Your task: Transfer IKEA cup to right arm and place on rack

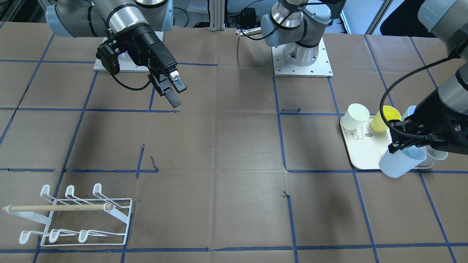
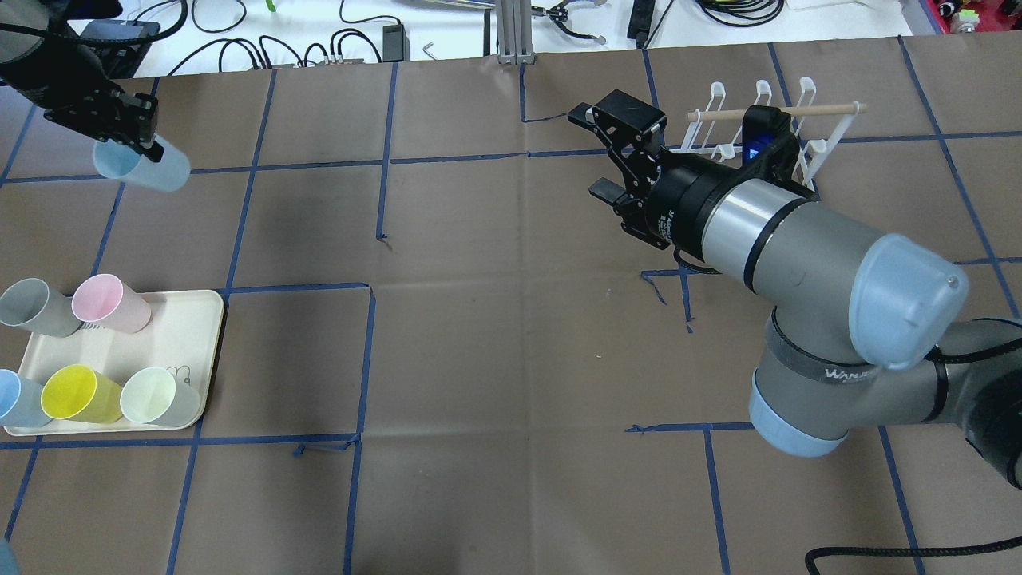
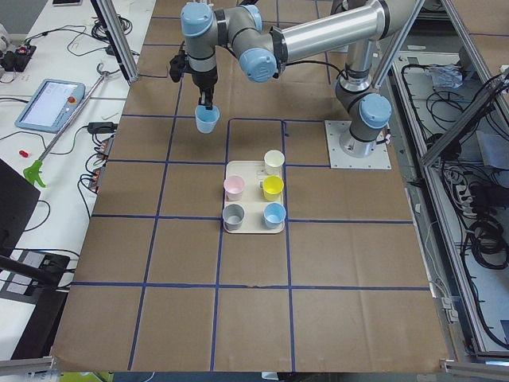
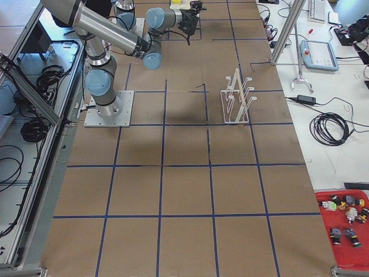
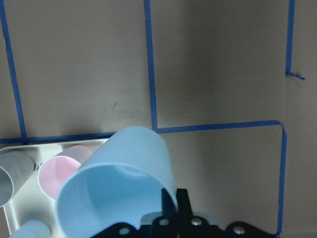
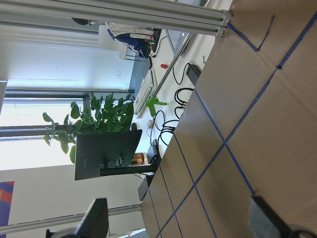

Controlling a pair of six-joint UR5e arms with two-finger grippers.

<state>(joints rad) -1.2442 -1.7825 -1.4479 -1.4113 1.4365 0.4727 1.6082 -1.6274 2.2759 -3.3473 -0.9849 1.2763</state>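
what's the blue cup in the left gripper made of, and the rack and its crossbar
The blue cup looks like plastic: matte, smooth, one even pale colour, thin walls. The rack seems to be white-coated metal wire, judging by its thin bent rods with rounded tips. The crossbar is probably bare light wood: a pale tan dowel that looks unpainted.

Partial "WAN…" lettering on right arm [image 2: 806, 247]

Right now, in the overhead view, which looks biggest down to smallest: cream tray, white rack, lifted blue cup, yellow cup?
1. cream tray
2. white rack, partly hidden by the right arm
3. lifted blue cup and yellow cup: look alike; the lifted one is nearer the camera, so unranked.
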